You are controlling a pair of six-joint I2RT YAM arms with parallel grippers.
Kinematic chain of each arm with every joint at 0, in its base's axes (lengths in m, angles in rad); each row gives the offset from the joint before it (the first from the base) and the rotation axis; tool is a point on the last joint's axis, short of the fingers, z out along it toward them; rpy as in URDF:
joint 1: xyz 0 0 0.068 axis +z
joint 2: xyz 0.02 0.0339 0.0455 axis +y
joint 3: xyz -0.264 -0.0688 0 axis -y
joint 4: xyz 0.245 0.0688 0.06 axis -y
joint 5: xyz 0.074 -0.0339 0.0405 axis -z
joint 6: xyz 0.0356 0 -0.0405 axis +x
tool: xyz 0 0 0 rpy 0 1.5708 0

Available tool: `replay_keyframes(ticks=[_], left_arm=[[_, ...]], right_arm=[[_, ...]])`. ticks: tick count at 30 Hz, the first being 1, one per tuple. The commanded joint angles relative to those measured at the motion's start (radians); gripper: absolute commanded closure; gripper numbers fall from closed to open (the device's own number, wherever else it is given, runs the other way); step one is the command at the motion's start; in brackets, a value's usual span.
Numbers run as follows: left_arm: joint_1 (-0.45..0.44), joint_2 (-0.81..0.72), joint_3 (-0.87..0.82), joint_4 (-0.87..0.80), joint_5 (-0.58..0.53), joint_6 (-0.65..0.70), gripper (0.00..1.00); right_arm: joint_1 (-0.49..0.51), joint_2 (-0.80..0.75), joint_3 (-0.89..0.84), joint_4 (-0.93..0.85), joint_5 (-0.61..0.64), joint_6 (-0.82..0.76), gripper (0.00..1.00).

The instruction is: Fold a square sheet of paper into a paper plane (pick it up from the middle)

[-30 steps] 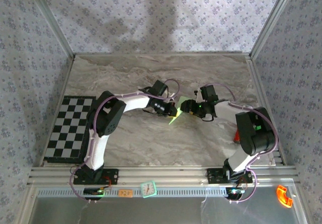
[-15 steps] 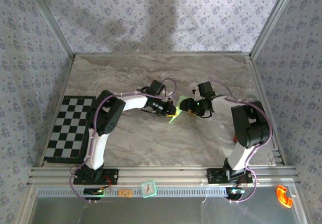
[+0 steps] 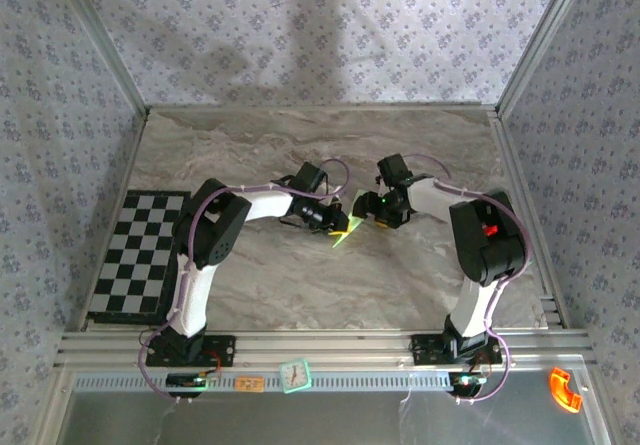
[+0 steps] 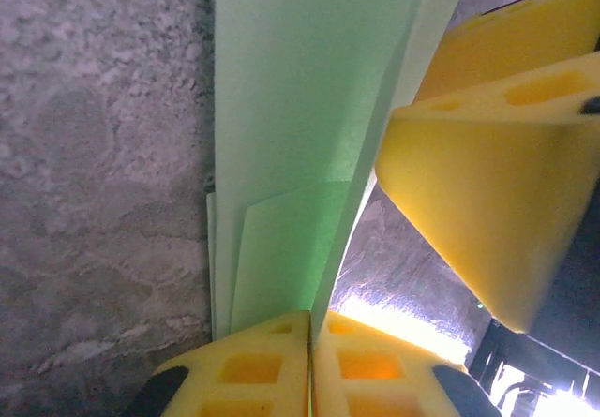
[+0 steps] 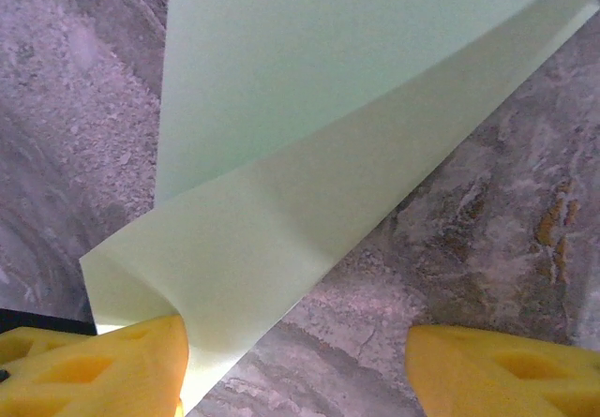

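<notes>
The marble table (image 3: pixel 300 285) took up most of the overhead view, with a checkered mat (image 3: pixel 140 250) at its left edge, well apart from the work. Both arms reached in to meet near the middle, where the sheet of paper (image 3: pixel 343 231) sat partly folded between the two grippers. Whether its lower tip touched the table could not be told. The left gripper (image 4: pixel 310 333) was pinched tight on the paper's layered edge, its yellow fingers meeting with the layers running into the seam. The right gripper (image 5: pixel 295 375) stood wide and held nothing. A folded flap rested against one of its fingers (image 5: pixel 103 370), with the other well clear.

The step looked like setting a crease. To do it well, the left grip should probably act as a steady anchor while the right closes squarely across the fold line — not skewed, or the layers could slip and the thin paper buckle.
</notes>
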Motion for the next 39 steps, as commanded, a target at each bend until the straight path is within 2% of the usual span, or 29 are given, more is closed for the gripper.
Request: replay_keyframes(ticks=[1,7,15,25,39], left_arm=[[0.011,-0.006,-0.011,0.001,0.010,0.007,0.85],[0.011,-0.060,-0.044,-0.004,-0.031,0.019,0.71],[0.005,-0.117,-0.084,-0.033,-0.101,0.038,0.65],[-0.012,-0.121,-0.080,-0.103,-0.176,0.076,0.66],[-0.040,-0.070,-0.062,-0.165,-0.232,0.097,0.76]], right_arm=[[0.029,0.135,0.004,0.105,0.109,-0.001,0.31],[0.046,0.162,0.033,0.081,0.114,0.004,0.31],[0.046,0.164,0.033,0.080,0.095,0.006,0.31],[0.045,0.174,0.037,0.078,0.085,0.014,0.31],[0.041,0.204,0.046,0.068,0.086,0.023,0.32]])
